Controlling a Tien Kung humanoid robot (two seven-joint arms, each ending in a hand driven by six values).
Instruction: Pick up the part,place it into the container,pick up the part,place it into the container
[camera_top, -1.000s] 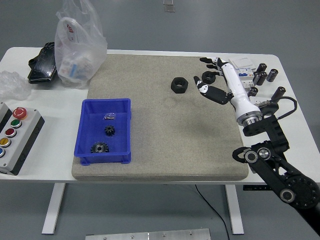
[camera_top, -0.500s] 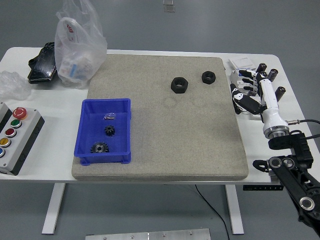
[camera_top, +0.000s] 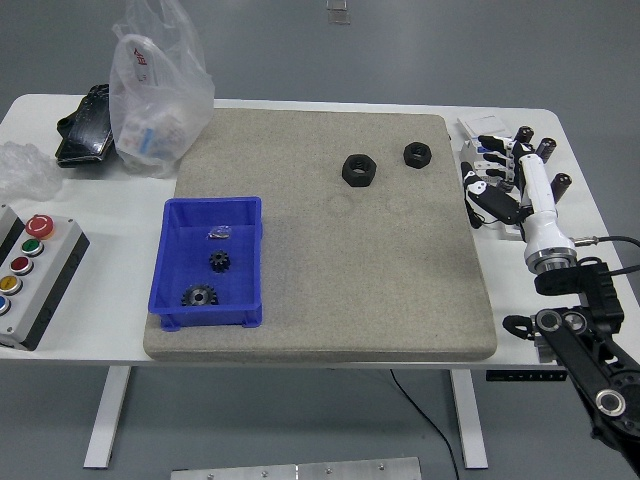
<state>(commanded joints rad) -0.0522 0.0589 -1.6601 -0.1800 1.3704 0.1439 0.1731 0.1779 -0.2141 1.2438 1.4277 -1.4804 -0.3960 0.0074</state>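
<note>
Two black hex nuts lie on the grey mat: a larger nut (camera_top: 358, 169) near the middle back and a smaller nut (camera_top: 416, 154) to its right. The blue container (camera_top: 207, 262) sits on the mat's left side and holds two black gears and a small bagged part. My right hand (camera_top: 490, 183) hovers off the mat's right edge, fingers relaxed and holding nothing, well right of both nuts. The left arm is out of view.
A plastic bag (camera_top: 158, 90) and a black tray (camera_top: 85, 125) stand at the back left. A button box (camera_top: 32, 275) sits at the left edge. Black cylinders (camera_top: 545, 150) and a white box (camera_top: 484, 128) crowd the back right beside my hand.
My right hand has pulled back from beside the nuts to the table's right edge, leaving the smaller nut uncovered on the mat. In the last half second it barely moved.
</note>
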